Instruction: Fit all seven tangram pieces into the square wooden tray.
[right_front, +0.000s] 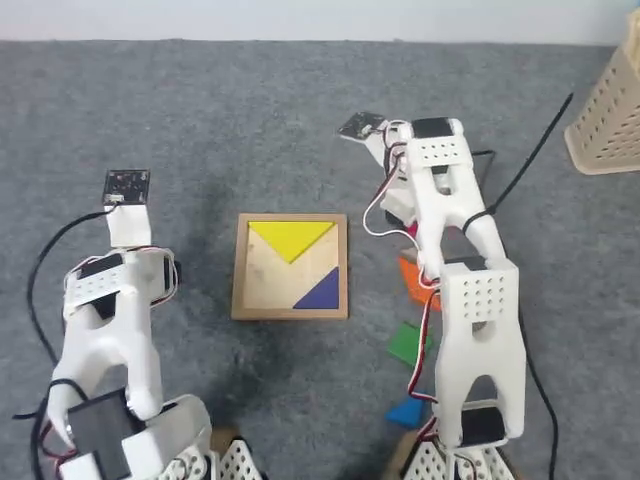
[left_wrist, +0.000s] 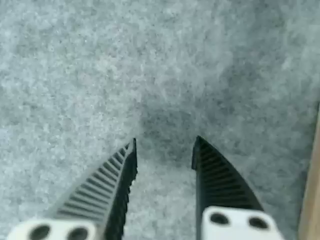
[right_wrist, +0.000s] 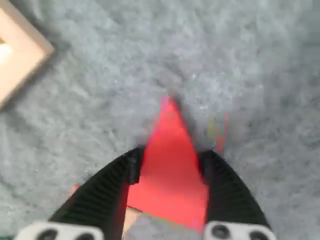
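Note:
The square wooden tray (right_front: 240, 270) lies mid-table with a yellow triangle (right_front: 290, 238) along its far side and a dark blue triangle (right_front: 322, 292) in its near right corner. My right gripper (right_wrist: 170, 155) is just right of the tray, closing on a red triangle (right_wrist: 172, 145) whose tip sticks out past the fingertips. A corner of the tray (right_wrist: 20, 50) shows close by. An orange piece (right_front: 410, 275), a green piece (right_front: 405, 342) and a blue piece (right_front: 405, 410) lie on the carpet by the right arm. My left gripper (left_wrist: 164, 142) hangs open over bare carpet left of the tray edge (left_wrist: 312, 190).
Grey carpet covers the table. A beige lattice basket (right_front: 610, 110) stands at the far right, with a black cable (right_front: 535, 150) running toward the right arm. The left arm (right_front: 110, 290) stands left of the tray.

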